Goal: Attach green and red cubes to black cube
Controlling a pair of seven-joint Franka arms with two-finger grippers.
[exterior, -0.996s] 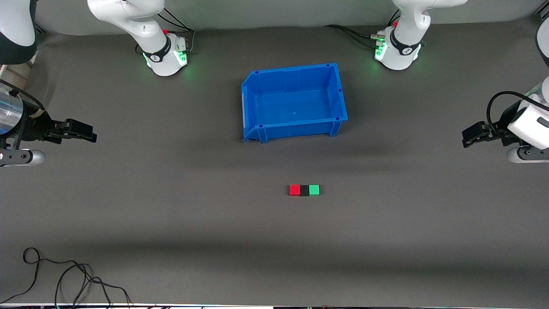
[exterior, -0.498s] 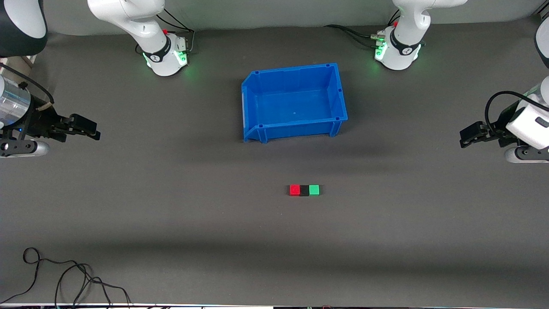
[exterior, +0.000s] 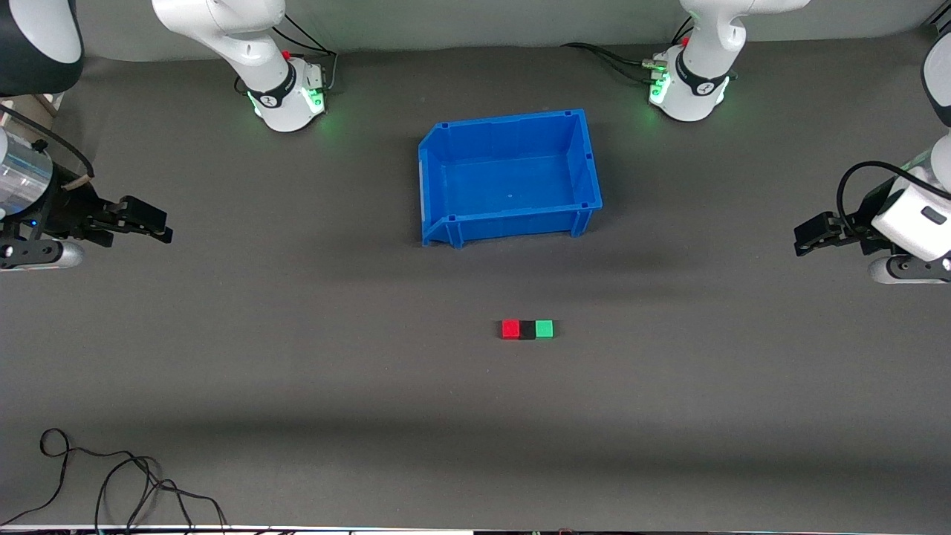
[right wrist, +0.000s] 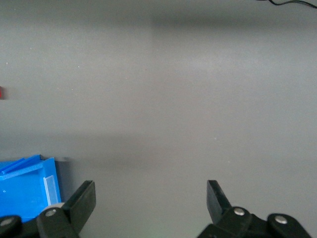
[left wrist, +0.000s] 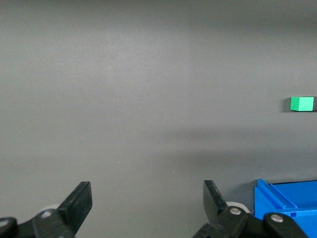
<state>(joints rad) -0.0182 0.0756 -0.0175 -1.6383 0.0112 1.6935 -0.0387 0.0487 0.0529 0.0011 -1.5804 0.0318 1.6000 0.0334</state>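
The black cube (exterior: 527,329) sits on the grey table (exterior: 297,371), nearer the front camera than the blue bin (exterior: 510,177), with the red cube (exterior: 510,328) touching its side toward the right arm's end and the green cube (exterior: 544,328) touching its side toward the left arm's end, so the row looks already joined. What remains seems to be clearing away cleanly: each arm should keep well apart from the row so nothing nudges it. The left gripper (left wrist: 147,201) hangs over bare table at its own end, fingers spread wide and holding nothing; the right gripper (right wrist: 151,198) does likewise at its end. Against a second ago, the cubes and bin have not moved, and both grippers have essentially held still.
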